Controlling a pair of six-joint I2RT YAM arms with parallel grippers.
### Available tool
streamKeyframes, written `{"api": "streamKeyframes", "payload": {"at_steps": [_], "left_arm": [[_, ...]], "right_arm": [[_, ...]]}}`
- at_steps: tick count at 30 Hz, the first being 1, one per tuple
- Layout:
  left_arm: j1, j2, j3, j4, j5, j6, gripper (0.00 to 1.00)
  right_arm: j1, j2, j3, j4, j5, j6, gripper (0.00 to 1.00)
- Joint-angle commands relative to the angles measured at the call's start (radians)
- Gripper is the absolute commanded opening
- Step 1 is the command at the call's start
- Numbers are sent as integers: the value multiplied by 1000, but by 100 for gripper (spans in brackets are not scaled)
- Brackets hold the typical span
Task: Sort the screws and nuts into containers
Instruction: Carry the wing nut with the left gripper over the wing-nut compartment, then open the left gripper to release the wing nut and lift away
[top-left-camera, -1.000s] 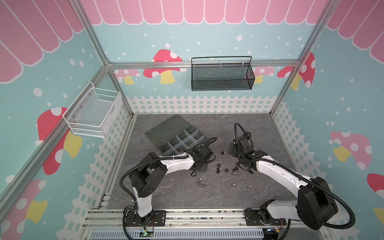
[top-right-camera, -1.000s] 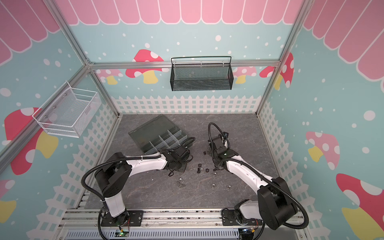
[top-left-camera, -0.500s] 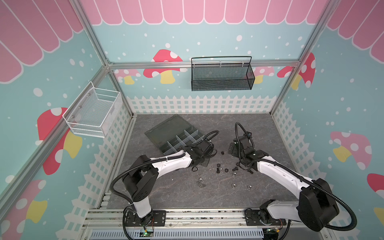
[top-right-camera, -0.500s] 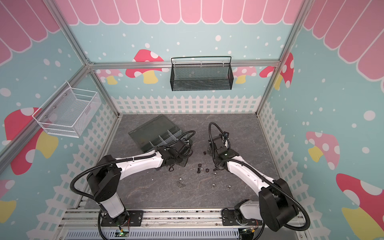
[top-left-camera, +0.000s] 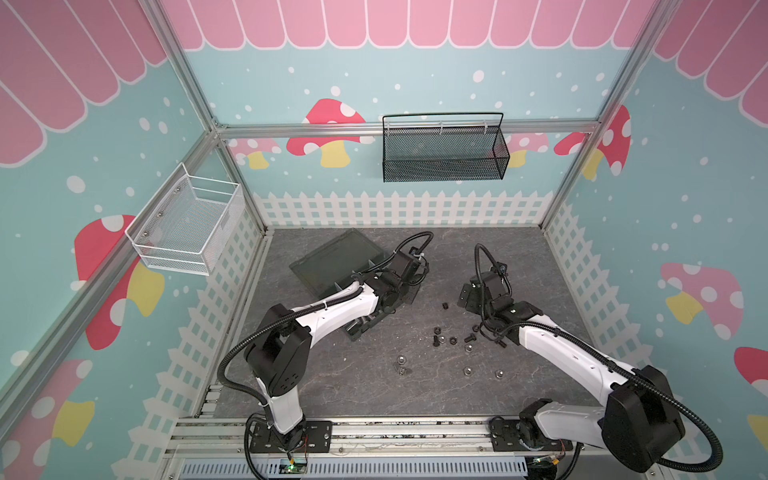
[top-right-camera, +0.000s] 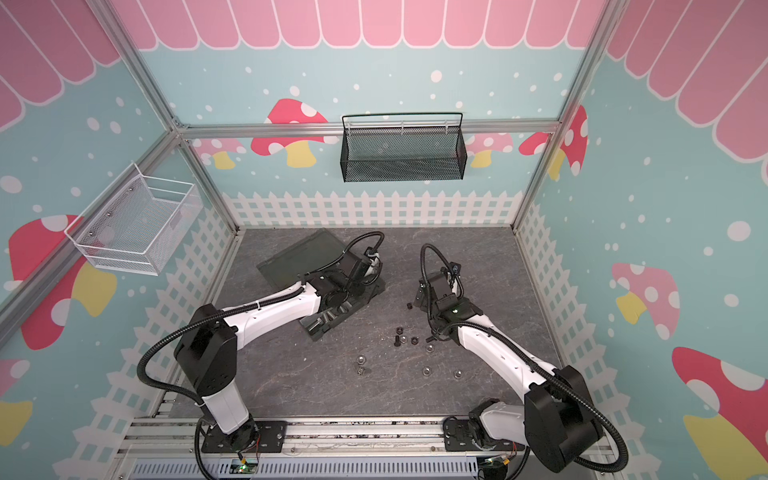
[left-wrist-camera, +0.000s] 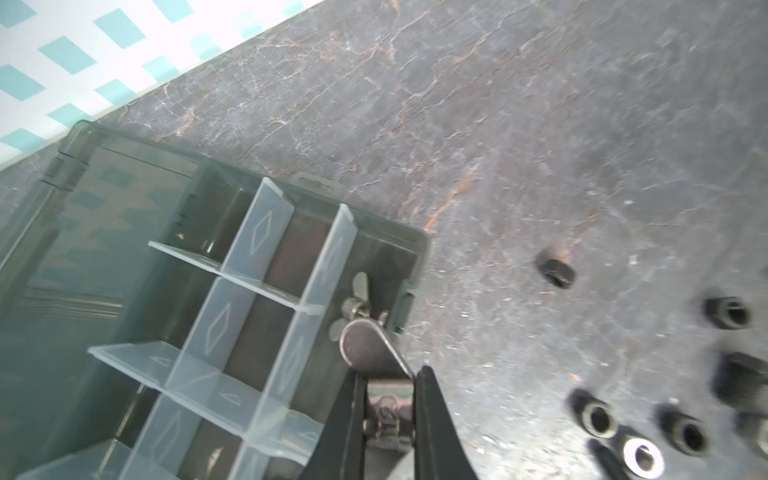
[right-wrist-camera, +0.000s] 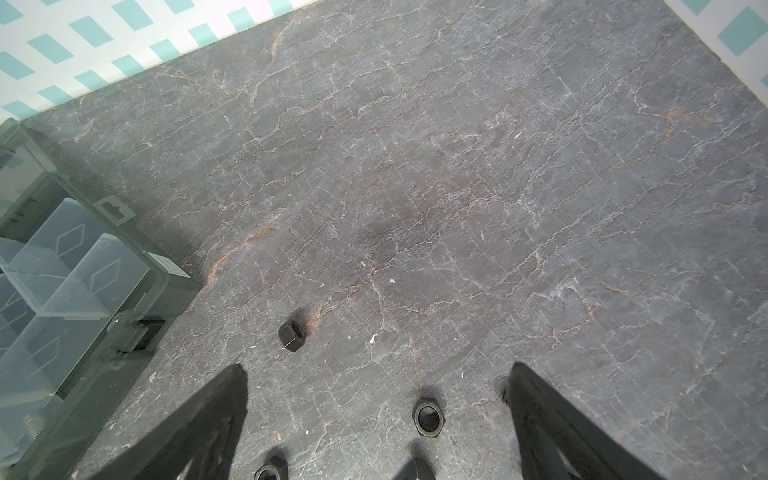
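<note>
Silver metal is clamped in the left gripper (left-wrist-camera: 390, 374). Its two black fingers (left-wrist-camera: 353, 415) are drawn almost together on a winged nut (left-wrist-camera: 365, 349). The nut is held over a compartment (left-wrist-camera: 374, 266) along the latch edge of the dark see-through box (left-wrist-camera: 124, 208), at the lower centre of the left wrist view. Whether the nut touches the compartment floor cannot be told. The box is split into small compartments by pale dividers (left-wrist-camera: 257, 232), and its lid (top-left-camera: 332, 259) is folded out flat towards the back wall. In both top views the box is set left of centre on the grey stone-patterned table (top-left-camera: 415, 399), and much of it is covered by the left arm (top-left-camera: 332, 311).

The right gripper (right-wrist-camera: 376, 370) is spread wide and nothing is held in it. It is poised low over the table, right of centre in both top views. One black nut (right-wrist-camera: 429, 417) is framed between its fingers (right-wrist-camera: 208, 415) but is not touched. A second black nut (right-wrist-camera: 292, 336) is seen beyond the fingertips, near a corner of the box.

More loose nuts, black (top-left-camera: 453, 340) and silver (top-left-camera: 467, 370), are scattered over the middle of the table, apart from the box. What looks like a black screw (top-right-camera: 397, 340) is found among them.

A white wire basket (top-left-camera: 187, 224) is hung at the left and a black mesh basket (top-left-camera: 444, 153) at the upper centre.
</note>
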Motion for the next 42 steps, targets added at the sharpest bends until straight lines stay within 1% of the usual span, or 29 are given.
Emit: {"api": "streamKeyframes", "payload": {"at_steps": [1,6,11,22,27,30,32,37,42], "left_arm": [[24,45,22,28,60,114,4],[62,83,26,32,98,125,4],[76,107,25,22,114,125,6],[81,148,30,2,104,117,17],[81,145,25,-7,82,116,25],[82,137,20,-13,74,112,36],[80,126,20,-19,76,107,39],[57,75,17,-50,35,107,42],[19,-7,7,-74,-10,88,49]], "right_arm": [[-10,-16,-21,-18,16,24,99],[-11,-9,-25,-19,4,23,99],[-13,-9,-26,-18,0,24,98],[-14,4,-23,-18,-8,27,98],[-14,10,-24,-17,-12,30,98],[-15,16,-22,-15,-13,29,98],[-15,19,-23,-13,-14,29,98],[-15,35,-11,-7,-23,23,98],[-15,33,-3,-10,-33,18,98]]}}
